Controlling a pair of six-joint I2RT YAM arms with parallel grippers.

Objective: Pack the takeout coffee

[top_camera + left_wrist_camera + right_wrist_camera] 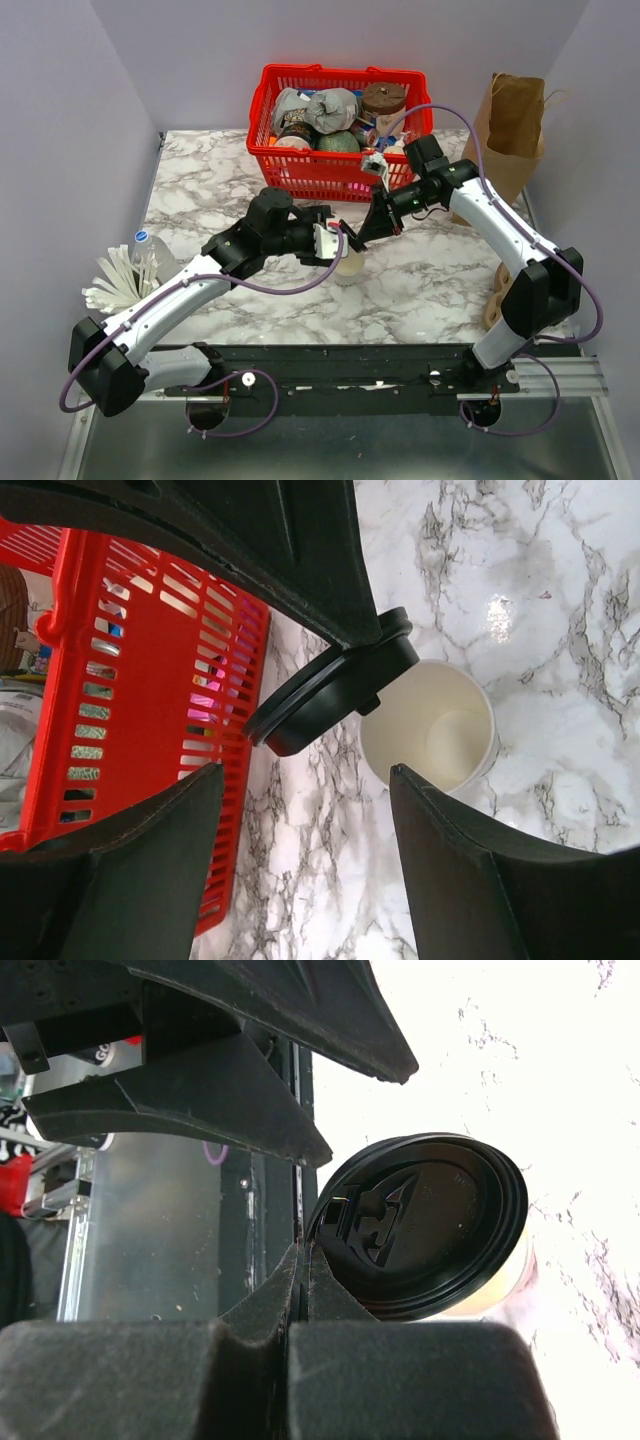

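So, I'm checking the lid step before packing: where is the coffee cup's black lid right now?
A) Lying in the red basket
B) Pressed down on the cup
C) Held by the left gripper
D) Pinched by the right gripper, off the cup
D: the right gripper is shut on the rim of the black lid, which hangs tilted by the open white cup.

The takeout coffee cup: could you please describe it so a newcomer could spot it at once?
On the marble table, in front of the red basket, a small cream paper cup stands upright by the left gripper. It is open and empty, its black lid held tilted above it by the right gripper.
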